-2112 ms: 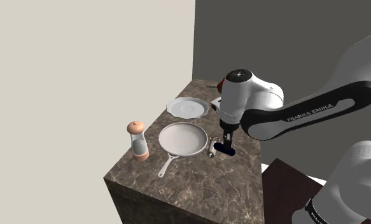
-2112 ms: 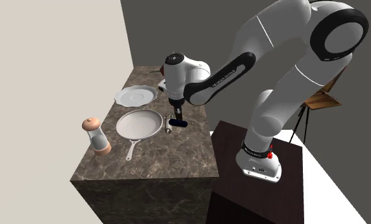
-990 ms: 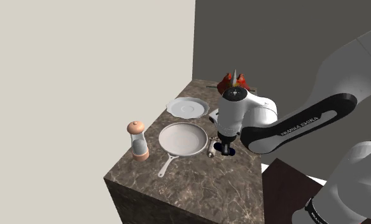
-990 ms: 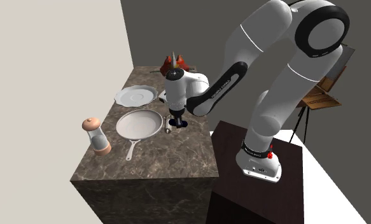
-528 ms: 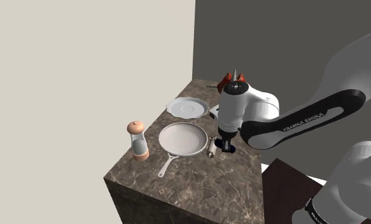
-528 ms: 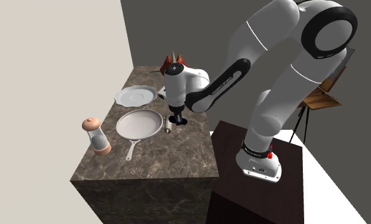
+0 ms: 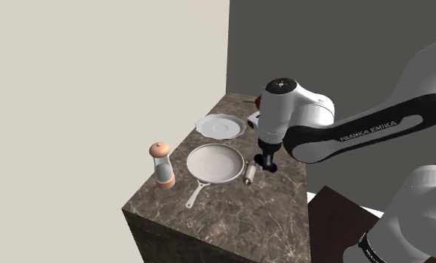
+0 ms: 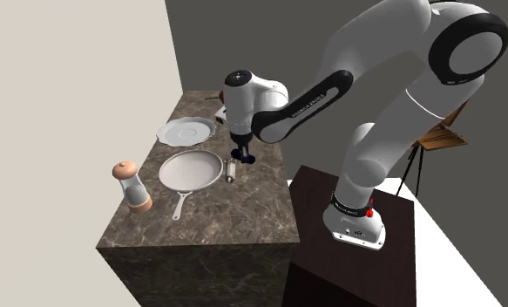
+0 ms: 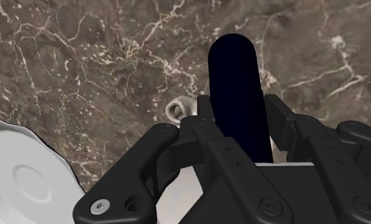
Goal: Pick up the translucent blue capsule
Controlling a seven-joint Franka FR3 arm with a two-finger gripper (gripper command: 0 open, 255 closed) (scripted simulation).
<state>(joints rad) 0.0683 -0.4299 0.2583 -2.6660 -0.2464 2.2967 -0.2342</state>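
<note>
Just beside the gripper [image 7: 266,164], a small pale cylinder [image 7: 249,175] with a ring-like end lies on the counter [image 7: 231,217], a block of dark brown stone with pale veins. The cylinder lies close against the rim of a round white frying pan [image 7: 215,164], whose thin handle points toward the shoulder view's lower left. Beyond the pan sits a white plate [image 7: 221,127] with a wavy rim. To the pan's left in the shoulder view stands a grinder [image 7: 161,166] with a clear body and peach-coloured cap and base. The two black fingers are closed partway and clasp the capsule [image 9: 235,76]. It is smooth, round-ended and so dark a navy that it looks nearly black, and it juts out past the fingertips. It appears to hang a little above the stone, near the cylinder.
</note>
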